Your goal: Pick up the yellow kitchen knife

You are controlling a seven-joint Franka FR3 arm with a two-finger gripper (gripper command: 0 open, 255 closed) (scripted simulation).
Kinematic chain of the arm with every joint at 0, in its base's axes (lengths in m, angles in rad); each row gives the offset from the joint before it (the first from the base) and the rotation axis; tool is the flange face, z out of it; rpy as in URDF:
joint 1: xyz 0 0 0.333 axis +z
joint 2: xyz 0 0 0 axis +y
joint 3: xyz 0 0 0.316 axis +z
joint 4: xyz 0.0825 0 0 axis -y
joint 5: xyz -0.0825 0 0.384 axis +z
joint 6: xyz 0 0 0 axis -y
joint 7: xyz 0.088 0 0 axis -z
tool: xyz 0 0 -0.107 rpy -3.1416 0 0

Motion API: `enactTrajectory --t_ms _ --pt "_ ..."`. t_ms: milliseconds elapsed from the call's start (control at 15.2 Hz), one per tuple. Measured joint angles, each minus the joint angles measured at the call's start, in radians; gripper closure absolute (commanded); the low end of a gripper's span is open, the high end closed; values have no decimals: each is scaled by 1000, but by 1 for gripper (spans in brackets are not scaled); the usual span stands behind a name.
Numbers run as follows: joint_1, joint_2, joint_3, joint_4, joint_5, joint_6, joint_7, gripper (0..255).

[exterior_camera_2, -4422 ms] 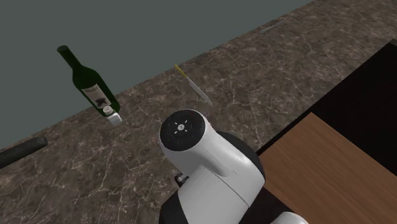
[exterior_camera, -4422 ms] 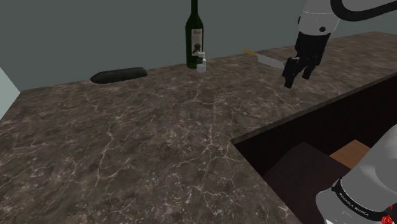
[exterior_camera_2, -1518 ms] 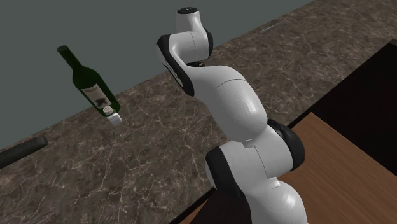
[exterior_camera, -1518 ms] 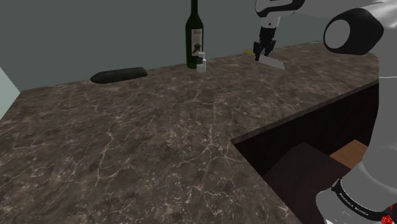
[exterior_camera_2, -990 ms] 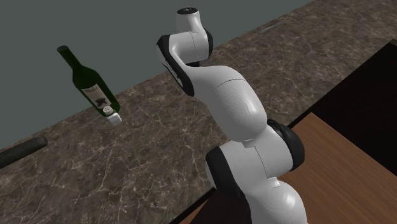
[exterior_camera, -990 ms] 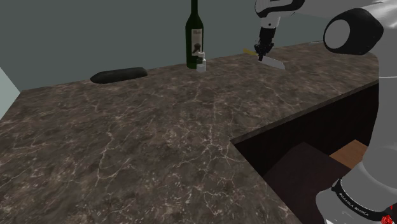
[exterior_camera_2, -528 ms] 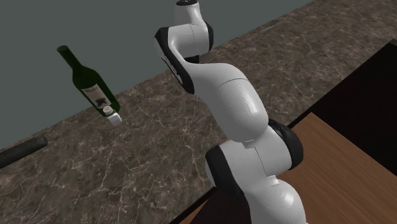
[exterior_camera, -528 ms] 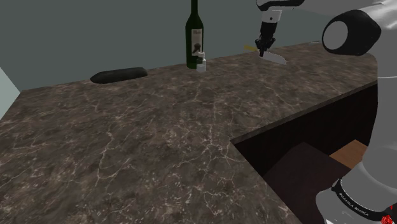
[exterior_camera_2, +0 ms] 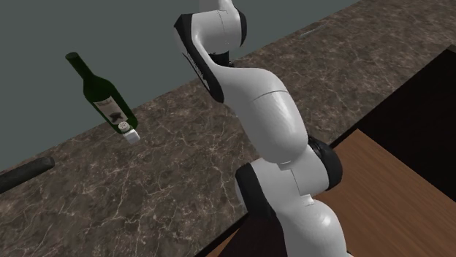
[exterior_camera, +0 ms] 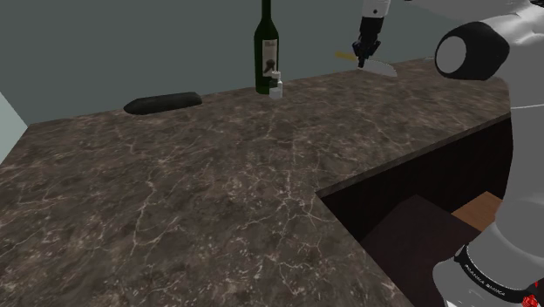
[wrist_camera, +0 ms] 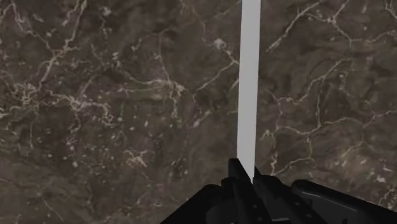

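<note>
Knife (exterior_camera: 378,66) was clamped in the shut gripper (exterior_camera: 363,55)
blade stuck out one side, yellow handle the other; hanging over the countertop

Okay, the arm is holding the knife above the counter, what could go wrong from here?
1. The gripper clamps the knife across a thin section, and the blade sticks out far past the fingers. It may pivot or slip out.
2. The green bottle stands upright nearby on the counter, so a sideways swing might knock it over.
</note>
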Motion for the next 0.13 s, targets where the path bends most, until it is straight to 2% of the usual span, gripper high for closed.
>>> enactTrajectory --t_ms 132 --pt "-7 19 2 54 4 -35 2 255"
